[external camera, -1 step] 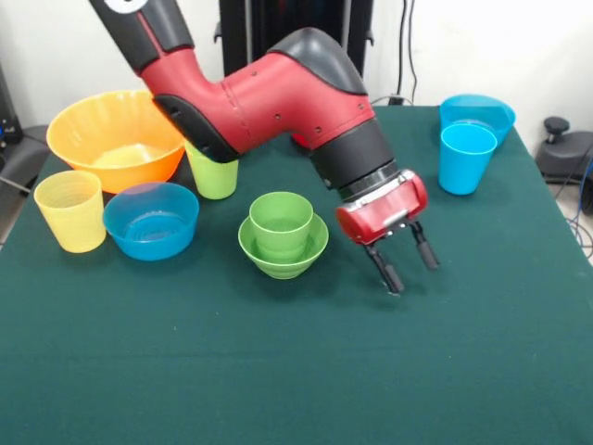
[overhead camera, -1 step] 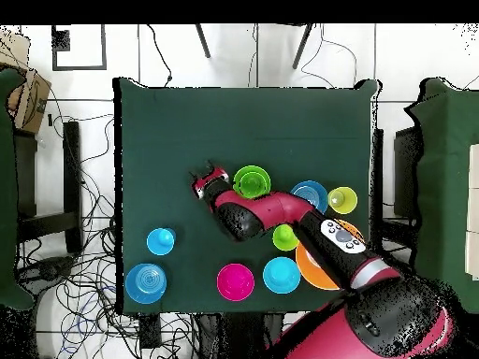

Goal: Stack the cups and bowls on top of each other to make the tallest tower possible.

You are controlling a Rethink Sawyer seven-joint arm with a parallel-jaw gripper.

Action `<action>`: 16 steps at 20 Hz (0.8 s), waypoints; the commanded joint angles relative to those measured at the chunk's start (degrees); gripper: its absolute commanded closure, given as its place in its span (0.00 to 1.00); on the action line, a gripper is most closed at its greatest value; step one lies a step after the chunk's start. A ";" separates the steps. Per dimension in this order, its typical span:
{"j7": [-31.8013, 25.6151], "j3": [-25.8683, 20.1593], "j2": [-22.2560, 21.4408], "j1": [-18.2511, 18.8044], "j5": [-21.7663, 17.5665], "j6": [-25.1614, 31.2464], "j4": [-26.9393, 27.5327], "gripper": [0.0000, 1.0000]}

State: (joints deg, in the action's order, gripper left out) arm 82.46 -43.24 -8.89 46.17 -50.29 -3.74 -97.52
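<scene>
Green on green, the tower (external camera, -1 step: 283, 235) is a stepped cup nested in a small bowl on the dark green table (external camera, -1 step: 278, 371), just beside the gripper (external camera, -1 step: 406, 262), which hangs tilted above the cloth with its two black fingers (external camera, -1 step: 386, 271) spread apart, gripping and touching nothing. Behind the tower the red arm (external camera, -1 step: 278, 97) covers part of the yellow-green cup (external camera, -1 step: 215, 176). Farther back, the red bowl (overhead camera, -1 step: 235, 281) and a small blue bowl (overhead camera, -1 step: 281, 274) are clear only in the overhead view, and the sky blue cup (external camera, -1 step: 466, 158) stands before the wide blue bowl (external camera, -1 step: 477, 113).
</scene>
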 commanded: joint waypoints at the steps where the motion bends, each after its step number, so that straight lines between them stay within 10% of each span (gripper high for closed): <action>1: 5.05 -0.25 -0.25 -3.29 -2.63 -0.39 -0.62 0.00; 12: 7.81 5.12 -4.78 -9.59 0.55 -0.98 -0.54 0.00; 16: 4.67 9.89 -18.26 -16.22 8.68 22.22 -0.76 0.00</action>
State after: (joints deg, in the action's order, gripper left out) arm 82.46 -39.01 -16.67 34.58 -44.79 3.02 -98.40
